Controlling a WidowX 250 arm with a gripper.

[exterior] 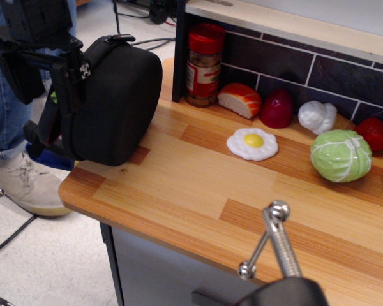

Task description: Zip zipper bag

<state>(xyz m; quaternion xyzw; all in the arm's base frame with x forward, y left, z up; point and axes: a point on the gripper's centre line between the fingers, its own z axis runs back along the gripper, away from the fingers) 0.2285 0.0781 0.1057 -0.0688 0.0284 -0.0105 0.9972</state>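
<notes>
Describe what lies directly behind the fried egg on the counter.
Behind the fried egg, against the dark tiled wall, lie a bread slice and a dark red vegetable. The wall's foot behind them is covered.

- My counter [198, 191] is striped light and reddish wood, with a grey cabinet front [153, 271] below its near edge.
- Behind it I see a dark tiled wall [287, 64] with pale grout, capped by a light wooden ledge [293, 25].
- The floor [45, 261] is pale and speckled, with black cables [6, 239] lying across it.
</notes>
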